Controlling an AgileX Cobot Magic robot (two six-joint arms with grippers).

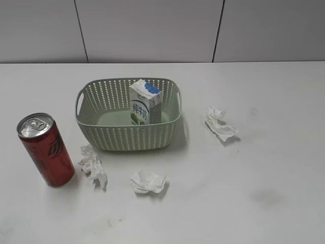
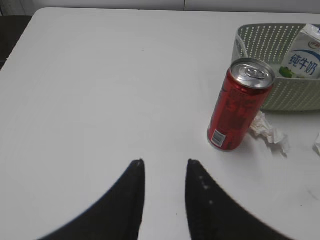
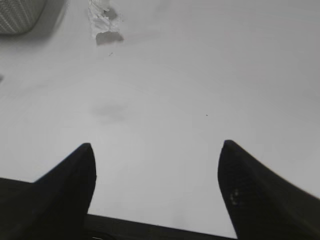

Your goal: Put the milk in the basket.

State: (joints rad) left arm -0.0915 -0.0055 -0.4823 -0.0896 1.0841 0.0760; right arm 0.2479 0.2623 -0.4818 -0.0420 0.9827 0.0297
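Observation:
The milk (image 1: 145,104), a small white carton with a blue top, stands upright inside the pale green basket (image 1: 127,134) at the table's middle. Both also show at the top right of the left wrist view: the milk (image 2: 305,57) inside the basket (image 2: 295,92). My left gripper (image 2: 165,162) is open and empty over bare table, left of the can. My right gripper (image 3: 156,146) is open wide and empty over bare table. A corner of the basket (image 3: 20,15) shows at the top left of the right wrist view. Neither gripper shows in the exterior view.
A red soda can (image 1: 45,150) stands left of the basket; it also shows in the left wrist view (image 2: 239,105). Crumpled tissues lie in front of the basket (image 1: 93,165), (image 1: 148,181) and to its right (image 1: 219,123). A grey wall stands behind the table.

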